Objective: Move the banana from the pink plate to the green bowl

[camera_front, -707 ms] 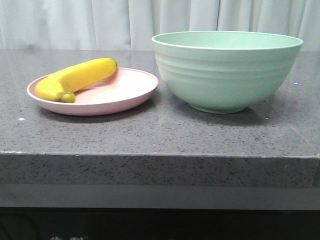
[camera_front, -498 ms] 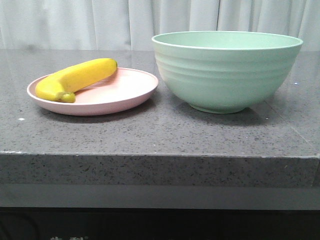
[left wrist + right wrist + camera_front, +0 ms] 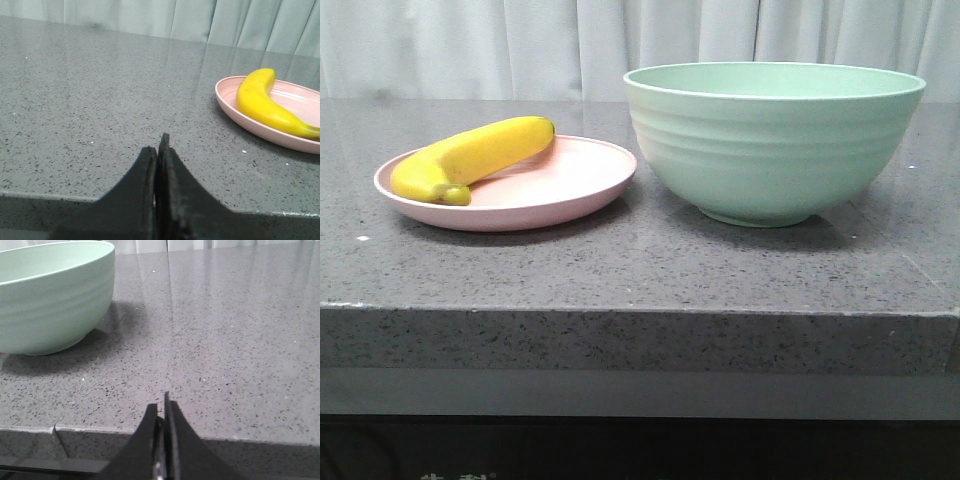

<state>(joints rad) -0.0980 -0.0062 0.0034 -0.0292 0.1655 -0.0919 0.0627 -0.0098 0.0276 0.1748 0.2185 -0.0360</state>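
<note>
Your left gripper [image 3: 159, 150] sits at the near table edge, fingers pressed together, holding nothing – well apart from the pink plate [image 3: 570, 185]. The banana [image 3: 470, 158] lies on the plate's left side, one end hanging over the near-left rim, the other pointing toward the back. Just right of the plate, close but not touching, stands the green bowl [image 3: 775, 140] on the grey stone table [image 3: 620, 270]. Your right gripper [image 3: 163, 407] – closed too, empty, at the near edge, right of the bowl.
</note>
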